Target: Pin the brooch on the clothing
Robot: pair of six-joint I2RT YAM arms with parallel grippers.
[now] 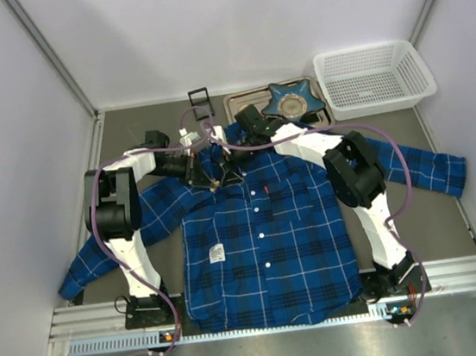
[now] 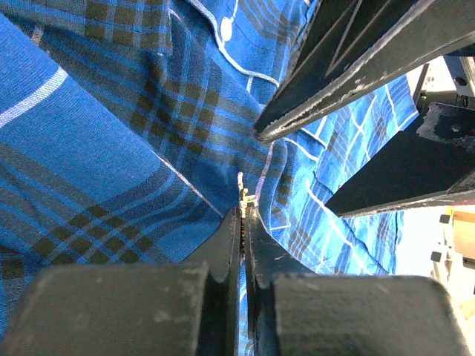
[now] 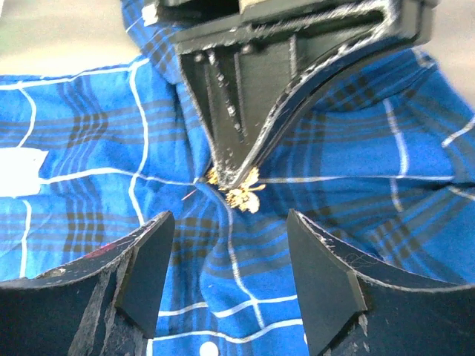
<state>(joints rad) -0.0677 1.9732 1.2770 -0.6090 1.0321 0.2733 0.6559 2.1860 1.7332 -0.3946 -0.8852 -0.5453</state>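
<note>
The shirt (image 1: 265, 253) lies flat on the table (image 1: 453, 230), with its hem at the near edge between the arm bases and its collar toward the far side. By the collar, the left gripper (image 2: 243, 216) is clenched on the brooch (image 3: 242, 193), which rests against the plaid. The right gripper (image 3: 230, 221) faces it just beside, jaws spread, holding nothing. Along the far edge sit a blue star dish (image 1: 294, 97) on a tray (image 1: 237, 102) and, near the right corner, a white basket (image 1: 373, 79).

The shirt (image 1: 265, 253) is blue and navy plaid with thin white lines, the brooch (image 3: 243, 194) pale gold.
</note>
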